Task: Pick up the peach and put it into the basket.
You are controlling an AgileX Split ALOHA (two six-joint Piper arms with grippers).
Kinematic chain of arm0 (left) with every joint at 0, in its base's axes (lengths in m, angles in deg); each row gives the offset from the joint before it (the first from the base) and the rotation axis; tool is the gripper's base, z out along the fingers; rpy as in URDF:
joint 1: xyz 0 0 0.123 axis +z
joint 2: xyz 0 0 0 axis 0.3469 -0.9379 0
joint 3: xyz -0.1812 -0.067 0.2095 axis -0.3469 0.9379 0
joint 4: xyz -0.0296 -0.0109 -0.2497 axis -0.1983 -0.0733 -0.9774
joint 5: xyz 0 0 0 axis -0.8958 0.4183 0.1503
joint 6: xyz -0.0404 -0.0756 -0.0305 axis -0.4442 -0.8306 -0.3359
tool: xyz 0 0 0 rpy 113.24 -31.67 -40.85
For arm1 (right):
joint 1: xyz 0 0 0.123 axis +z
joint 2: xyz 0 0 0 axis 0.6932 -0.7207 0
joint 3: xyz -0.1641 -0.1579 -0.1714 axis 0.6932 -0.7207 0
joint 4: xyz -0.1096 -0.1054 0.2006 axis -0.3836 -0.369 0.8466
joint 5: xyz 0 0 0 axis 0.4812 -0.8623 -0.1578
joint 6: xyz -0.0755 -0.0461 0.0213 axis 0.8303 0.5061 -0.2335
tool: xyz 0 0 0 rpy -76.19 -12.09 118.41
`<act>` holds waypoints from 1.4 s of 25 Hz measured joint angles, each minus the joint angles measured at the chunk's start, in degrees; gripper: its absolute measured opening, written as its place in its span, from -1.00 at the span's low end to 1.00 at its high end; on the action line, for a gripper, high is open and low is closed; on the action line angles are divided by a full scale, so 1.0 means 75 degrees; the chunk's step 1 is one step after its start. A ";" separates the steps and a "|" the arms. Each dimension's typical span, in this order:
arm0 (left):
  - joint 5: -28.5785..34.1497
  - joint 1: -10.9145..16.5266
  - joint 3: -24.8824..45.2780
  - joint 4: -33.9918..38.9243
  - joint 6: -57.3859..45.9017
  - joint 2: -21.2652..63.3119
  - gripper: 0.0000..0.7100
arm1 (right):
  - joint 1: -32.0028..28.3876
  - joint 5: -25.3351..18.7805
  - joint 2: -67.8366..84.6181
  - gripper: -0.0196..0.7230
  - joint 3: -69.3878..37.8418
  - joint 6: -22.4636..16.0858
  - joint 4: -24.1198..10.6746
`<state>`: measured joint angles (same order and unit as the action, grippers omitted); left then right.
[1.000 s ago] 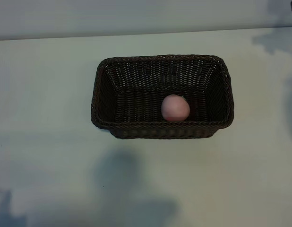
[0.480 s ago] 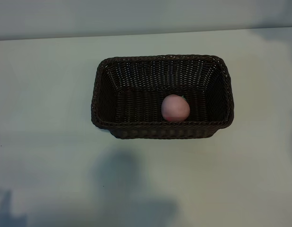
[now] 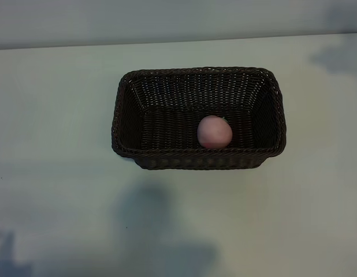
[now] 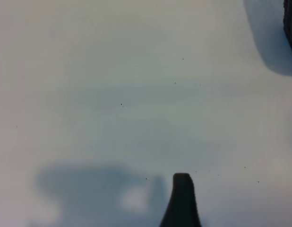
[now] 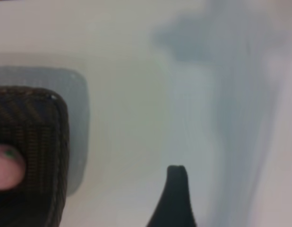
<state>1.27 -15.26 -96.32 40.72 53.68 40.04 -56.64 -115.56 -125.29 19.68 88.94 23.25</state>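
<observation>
Resting in the basket [image 3: 132, 115], the peach [image 3: 214, 131] is facing little risk; your tools are standing closed, empty.

Non-task stuff: just the bench [image 3: 57, 115], pale off-white/greenish top, matte, fills nearly whole ext view. Far edge runs across top of ext view w/ a lighter grey wall strip [image 3: 167, 20] behind it. Soft dark shadows on bench near front edge & at top-right corner. Few tiny dark specks on the surface in L wrist view.
</observation>
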 joint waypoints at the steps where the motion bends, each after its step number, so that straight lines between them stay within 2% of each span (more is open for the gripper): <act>1: 0.0000 0.0000 0.0000 0.0000 0.0000 0.0000 0.67 | 0.0000 0.0000 0.0216 0.66 -0.0124 0.0000 0.0000; 5: 0.0000 0.0000 0.0000 0.0000 0.0000 0.0000 0.67 | 0.0000 0.0020 0.1099 0.66 -0.0569 0.0000 0.0029; 10: 0.0000 0.0000 0.0000 0.0000 0.0000 0.0000 0.67 | 0.0000 0.0311 0.2275 0.66 -0.1390 0.0000 0.0044; 16: 0.0000 0.0000 0.0000 0.0007 0.0000 0.0000 0.67 | 0.0044 0.1056 0.3531 0.66 -0.2876 0.0009 0.0030; 23: 0.0000 0.0000 0.0000 0.0007 0.0000 0.0000 0.67 | 0.1050 0.1718 0.5136 0.66 -0.4291 -0.0110 -0.0303; 31: 0.0000 0.0000 0.0000 0.0007 -0.0022 0.0000 0.67 | 0.1174 0.1875 0.6564 0.66 -0.4860 -0.0271 -0.0708; 35: 0.0000 0.0000 0.0000 0.0007 -0.0022 0.0000 0.67 | 0.1174 0.1884 0.7148 0.66 -0.5261 -0.0271 -0.0731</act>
<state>1.27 -15.26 -96.32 40.77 53.51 40.04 -47.83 -101.43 -71.68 -19.78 86.90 17.77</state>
